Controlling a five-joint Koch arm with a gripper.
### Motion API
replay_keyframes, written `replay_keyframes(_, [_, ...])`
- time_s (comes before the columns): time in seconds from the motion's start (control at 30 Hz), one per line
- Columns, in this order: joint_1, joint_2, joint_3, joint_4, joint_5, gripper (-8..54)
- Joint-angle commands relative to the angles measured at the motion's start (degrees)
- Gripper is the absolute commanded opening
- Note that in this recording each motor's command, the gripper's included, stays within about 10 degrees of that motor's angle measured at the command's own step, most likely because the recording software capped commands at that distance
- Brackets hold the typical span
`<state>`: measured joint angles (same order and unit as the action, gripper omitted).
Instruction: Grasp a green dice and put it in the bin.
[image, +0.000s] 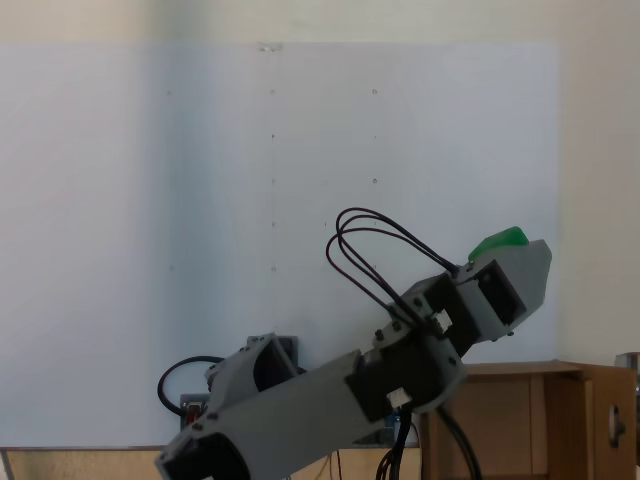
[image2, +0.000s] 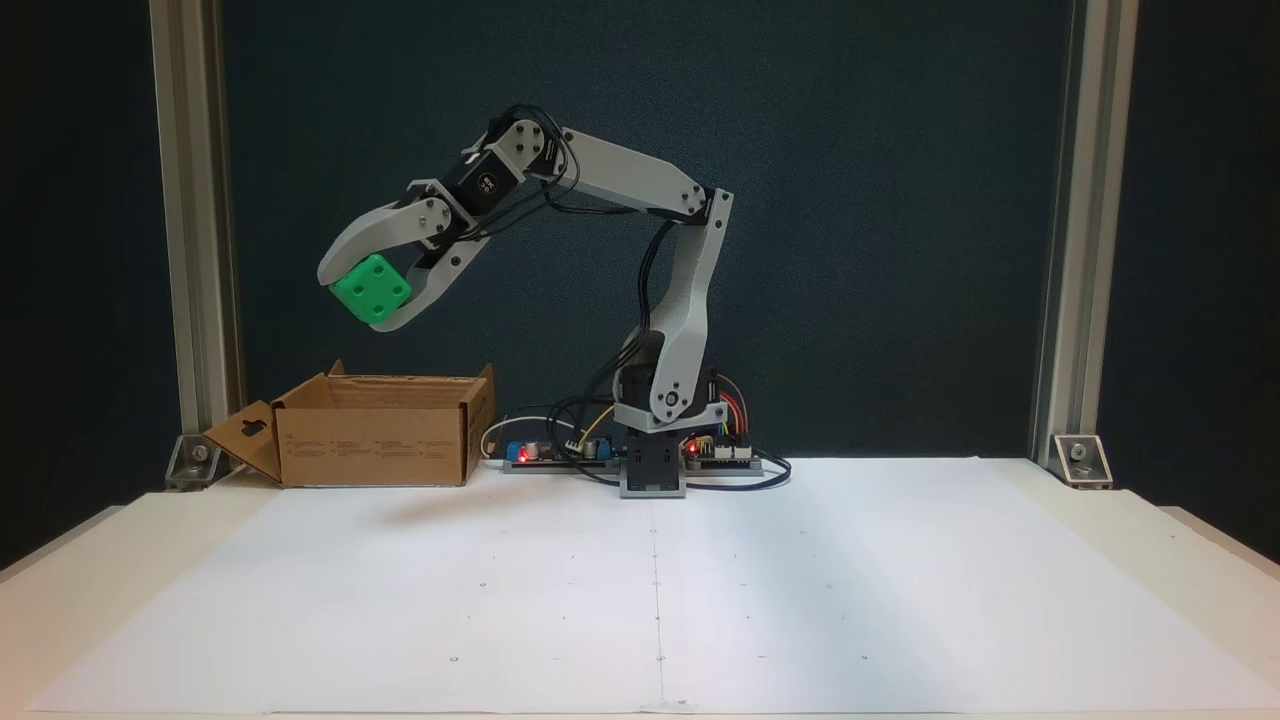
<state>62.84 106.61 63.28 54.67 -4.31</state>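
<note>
Dark blue-black backdrop behind your rig, with two aluminium posts (image2: 192, 230) framing it and a big white paper sheet (image2: 650, 590) covering the tabletop. Your arm's base (image2: 655, 470) sat at the back edge of that sheet, flanked by small circuit boards (image2: 545, 453) with red lights on and a tangle of wires (image2: 600, 410).

Your gripper (image2: 365, 305) was up in the air, reaching out to the left in that fixed view, and its two curved jaws were closed around the green dice (image2: 371, 289), one above and one below. The dice was tilted, one corner pointing down and a pipped face turned toward the camera. It's a cube, so no real long axis to speak of. From the other fixed view you could only catch a sliver of the green dice (image: 500, 241) peeking past the tip of the gripper (image: 520, 255), with the arm's own body in the way.

The bin (image2: 375, 440) stood on the table below and slightly to the right of the dice in the front view, flaps up, one flap (image2: 245, 440) folded outward to the left. Clear air sat between dice and bin, with nothing blocking the way. In the other fixed view the bin (image: 520, 410) showed at the bottom right, partly hidden by the arm.
</note>
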Motion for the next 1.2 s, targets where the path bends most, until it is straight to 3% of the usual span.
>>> replay_keyframes(0.0, [3.25,1.76,-4.04,-4.22,-4.48,12.1])
replay_keyframes(0.2, [36.74,-1.32,-4.92,-1.93,-9.40,12.1])
replay_keyframes(0.27, [39.55,-5.27,-4.92,-0.26,-9.93,12.1])
replay_keyframes(0.83, [39.81,-18.81,-6.15,7.03,-9.84,12.1])
replay_keyframes(1.17, [39.81,-20.57,-6.15,7.03,-9.76,12.1])
